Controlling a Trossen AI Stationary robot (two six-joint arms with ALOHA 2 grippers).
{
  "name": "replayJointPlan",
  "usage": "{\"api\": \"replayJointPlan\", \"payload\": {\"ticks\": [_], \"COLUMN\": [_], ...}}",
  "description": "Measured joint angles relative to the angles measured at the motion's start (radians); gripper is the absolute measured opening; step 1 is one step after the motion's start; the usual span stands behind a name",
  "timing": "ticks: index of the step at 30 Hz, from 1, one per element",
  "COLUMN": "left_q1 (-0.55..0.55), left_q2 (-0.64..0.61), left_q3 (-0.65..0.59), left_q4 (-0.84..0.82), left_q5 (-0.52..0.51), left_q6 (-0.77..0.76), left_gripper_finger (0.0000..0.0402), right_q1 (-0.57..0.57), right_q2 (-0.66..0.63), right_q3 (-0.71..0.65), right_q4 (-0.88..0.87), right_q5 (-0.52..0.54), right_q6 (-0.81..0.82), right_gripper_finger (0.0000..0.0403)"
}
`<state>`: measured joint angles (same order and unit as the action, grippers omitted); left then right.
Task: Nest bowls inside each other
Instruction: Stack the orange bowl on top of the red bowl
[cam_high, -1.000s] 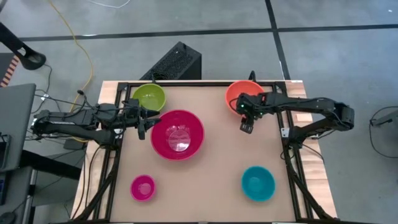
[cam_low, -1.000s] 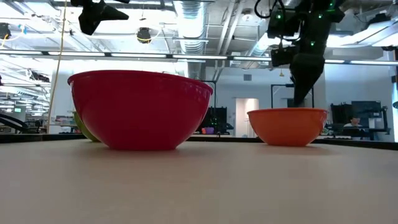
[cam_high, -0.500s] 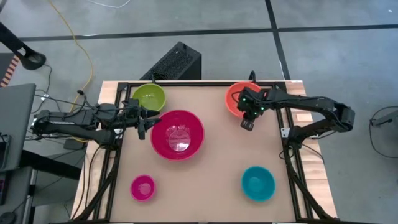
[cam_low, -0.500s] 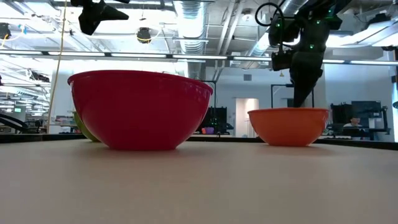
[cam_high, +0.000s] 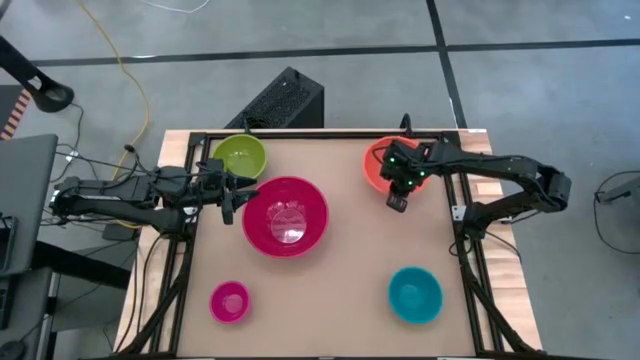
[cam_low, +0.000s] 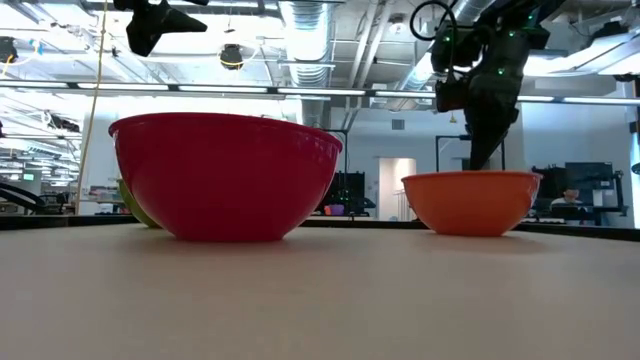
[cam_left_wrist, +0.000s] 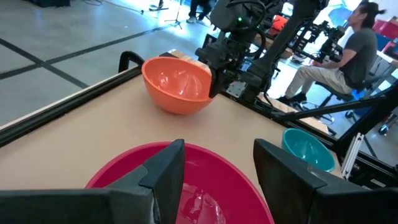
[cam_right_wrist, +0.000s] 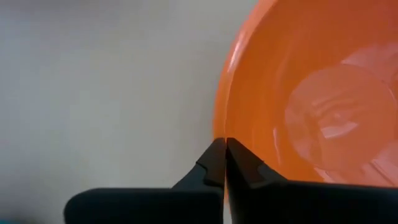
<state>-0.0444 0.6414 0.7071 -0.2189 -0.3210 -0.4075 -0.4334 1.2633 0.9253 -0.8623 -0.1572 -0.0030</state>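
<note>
An orange bowl (cam_high: 380, 158) stands on the table's far right, and my right gripper (cam_high: 397, 196) is shut on its near rim. In the middle a large magenta bowl (cam_high: 285, 215) rests on its base. My left gripper (cam_left_wrist: 217, 177) hovers open above that bowl's left rim, holding nothing. A green bowl (cam_high: 240, 157) sits at the far left, a small pink bowl (cam_high: 229, 301) at the near left and a teal bowl (cam_high: 414, 294) at the near right. My right gripper pinches the orange bowl's rim (cam_right_wrist: 221, 127) on the bowl's near side, one finger inside the bowl and one outside. The fingers come steeply from above. The bowl's base stays on the table (cam_low: 470, 232).
A black frame (cam_high: 300, 133) runs round the tabletop. A black box (cam_high: 280, 100) stands on the floor behind the far edge. Beyond the right edge a person (cam_left_wrist: 339, 59) sits on a chair. Bare tabletop lies between the magenta and teal bowls.
My right gripper has turned at the wrist over the orange bowl's near rim and shut on it. The bowl has shifted a little on the table.
</note>
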Motion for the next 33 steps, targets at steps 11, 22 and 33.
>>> {"api": "replayJointPlan", "payload": {"ticks": [11, 22, 33], "left_q1": [0.0, 0.0, 0.0], "left_q2": [0.0, 0.0, 0.0], "left_q3": [0.0, 0.0, 0.0], "left_q4": [0.0, 0.0, 0.0], "left_q5": [0.0, 0.0, 0.0], "left_q6": [-0.002, 0.003, 0.002], "left_gripper_finger": [0.018, 0.018, 0.018], "right_q1": [0.041, 0.052, 0.082], "right_q2": [0.0, 0.078, 0.111], "right_q3": [0.0, -0.032, -0.049], "right_q4": [0.033, 0.007, 0.076], "right_q5": [-0.028, -0.001, 0.01], "right_q6": [0.034, 0.059, 0.068], "right_gripper_finger": [0.0129, 0.021, 0.0066]}}
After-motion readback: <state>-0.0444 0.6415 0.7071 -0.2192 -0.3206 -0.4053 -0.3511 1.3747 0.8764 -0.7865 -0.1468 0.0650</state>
